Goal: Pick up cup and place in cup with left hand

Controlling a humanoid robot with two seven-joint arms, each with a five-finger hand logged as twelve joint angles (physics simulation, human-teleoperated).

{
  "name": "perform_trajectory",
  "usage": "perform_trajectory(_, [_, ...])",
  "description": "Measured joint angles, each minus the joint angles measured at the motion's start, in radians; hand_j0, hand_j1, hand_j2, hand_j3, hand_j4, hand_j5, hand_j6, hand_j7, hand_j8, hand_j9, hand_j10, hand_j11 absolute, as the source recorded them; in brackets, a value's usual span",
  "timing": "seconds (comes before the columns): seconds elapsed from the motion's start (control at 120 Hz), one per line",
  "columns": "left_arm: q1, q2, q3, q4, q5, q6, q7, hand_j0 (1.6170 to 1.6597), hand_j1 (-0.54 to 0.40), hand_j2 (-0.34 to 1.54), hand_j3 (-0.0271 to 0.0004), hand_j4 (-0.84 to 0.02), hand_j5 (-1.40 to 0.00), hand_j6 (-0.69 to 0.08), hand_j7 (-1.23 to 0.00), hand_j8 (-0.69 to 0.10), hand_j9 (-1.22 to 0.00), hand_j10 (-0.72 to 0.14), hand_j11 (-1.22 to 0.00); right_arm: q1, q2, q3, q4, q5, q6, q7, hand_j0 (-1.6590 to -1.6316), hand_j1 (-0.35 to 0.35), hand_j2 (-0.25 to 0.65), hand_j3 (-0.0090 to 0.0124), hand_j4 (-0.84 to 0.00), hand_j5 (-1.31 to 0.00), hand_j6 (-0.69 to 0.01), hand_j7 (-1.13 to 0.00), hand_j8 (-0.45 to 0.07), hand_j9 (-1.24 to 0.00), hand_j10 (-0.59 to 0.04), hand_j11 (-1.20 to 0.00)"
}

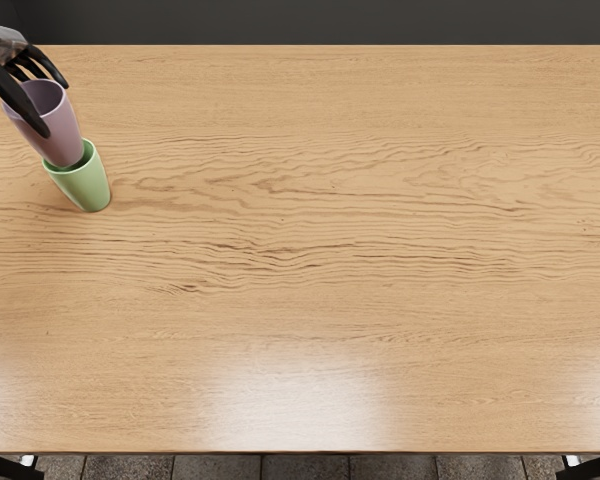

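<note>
At the table's far left, my left hand (42,98) reaches in from the picture's left edge and grasps the pink-purple cup (60,135) near its rim, a dark thumb across the near side and the other fingers behind. The green cup (84,186) stands on the table right below it. The purple cup's bottom overlaps the green cup's opening, its base hidden behind or inside the near rim; how deep it sits cannot be told.
The wooden table (310,250) fills most of the view, with its back edge near the top and its front edge near the bottom. Dark table legs show at both lower corners above a tiled floor.
</note>
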Motion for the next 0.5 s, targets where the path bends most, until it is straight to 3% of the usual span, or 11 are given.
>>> perform_trajectory(0.233, [-0.002, -0.014, -0.003, 0.018, -0.001, 0.022, 0.0, 1.657, -0.107, 0.19, 0.0, -0.428, -0.6, -0.386, -0.59, -0.329, -0.59, -0.405, -0.59, 0.0, 0.0, 0.0, 0.0, 0.0, 0.0, 0.0, -1.6581, -0.349, 0.0, 0.0, -0.001, 0.0, -0.001, 0.0, -0.001, 0.0, -0.001, 0.0])
perform_trajectory(0.5, [-0.001, -0.017, -0.002, 0.044, 0.0, 0.031, 0.0, 1.6578, -0.105, 0.15, 0.0, -0.4, -0.53, -0.389, -0.53, -0.346, -0.53, -0.395, -0.53, 0.0, 0.0, 0.0, 0.0, 0.0, 0.0, 0.0, -1.6581, -0.349, 0.0, 0.0, -0.001, 0.0, -0.001, 0.0, -0.001, 0.0, -0.001, 0.0])
